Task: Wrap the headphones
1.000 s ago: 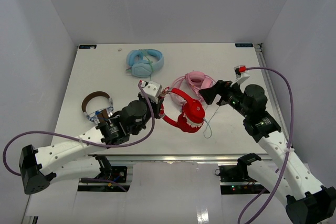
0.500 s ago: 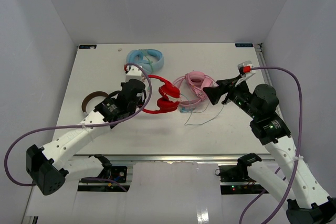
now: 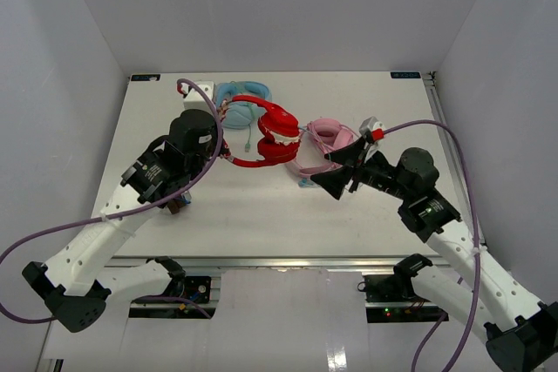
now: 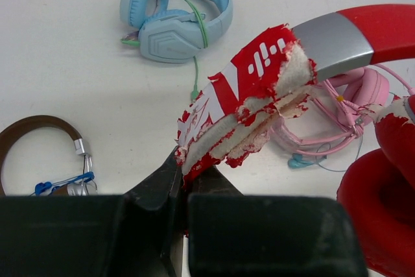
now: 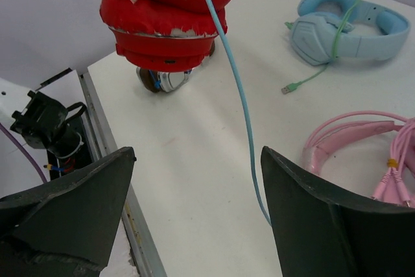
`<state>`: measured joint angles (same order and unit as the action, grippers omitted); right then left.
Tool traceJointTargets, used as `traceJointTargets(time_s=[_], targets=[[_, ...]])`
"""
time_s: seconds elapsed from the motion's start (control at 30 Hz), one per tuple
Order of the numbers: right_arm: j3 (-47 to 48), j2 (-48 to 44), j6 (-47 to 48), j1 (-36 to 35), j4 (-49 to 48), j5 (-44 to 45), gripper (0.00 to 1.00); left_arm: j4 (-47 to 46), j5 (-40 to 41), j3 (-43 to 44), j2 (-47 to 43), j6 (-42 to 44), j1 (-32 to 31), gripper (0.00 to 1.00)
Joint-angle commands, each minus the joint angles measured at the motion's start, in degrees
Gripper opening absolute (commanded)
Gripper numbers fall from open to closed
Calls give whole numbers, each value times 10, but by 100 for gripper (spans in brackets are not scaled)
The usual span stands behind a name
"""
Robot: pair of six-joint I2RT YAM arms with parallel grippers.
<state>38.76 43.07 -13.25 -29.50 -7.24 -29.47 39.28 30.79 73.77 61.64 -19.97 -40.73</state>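
Headphones (image 3: 272,132) held up: red, padding flaking white, pale cable (image 5: 235,89) dangling — left gripper (image 4: 183,176) clamped on the headband (image 4: 337,37), right gripper (image 5: 198,154) spread wide, holding nothing.

A robot lab cell: a white bench (image 3: 349,98) boxed by plain white walls (image 3: 279,6), two cabled arms (image 3: 105,233) bolted at its near edge.

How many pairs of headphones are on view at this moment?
4. The red headphones hang from the left gripper; a light-blue pair lies near the far edge; a pink pair mid-table; a brown-banded pair sits near left, partly hidden.
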Motion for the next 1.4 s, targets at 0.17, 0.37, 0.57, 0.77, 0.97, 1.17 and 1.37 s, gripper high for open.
traceJointTargets(time_s=[0.17,0.37,0.57,0.77,0.97,1.17,1.37], targets=[[0,53,51,-94,-33,115,84,-3,-28,53,-24,-10,-1,0],[-41,63,60,-100,-61,114,64,8,-29,76,-33,-3,-1,0],[-87,37,40,-100,-97,102,51,19,-47,113,-35,-5,-1,0],[-116,25,16,-102,-142,73,50,14,-119,126,-43,-11,-1,0],[-129,42,4,-104,-167,65,45,7,-150,125,-61,-19,-1,0],[-145,63,-16,-108,-211,45,32,-7,-175,115,-73,-32,-1,0],[-145,77,-23,-115,-223,46,30,-42,-220,86,-89,-46,-1,0]])
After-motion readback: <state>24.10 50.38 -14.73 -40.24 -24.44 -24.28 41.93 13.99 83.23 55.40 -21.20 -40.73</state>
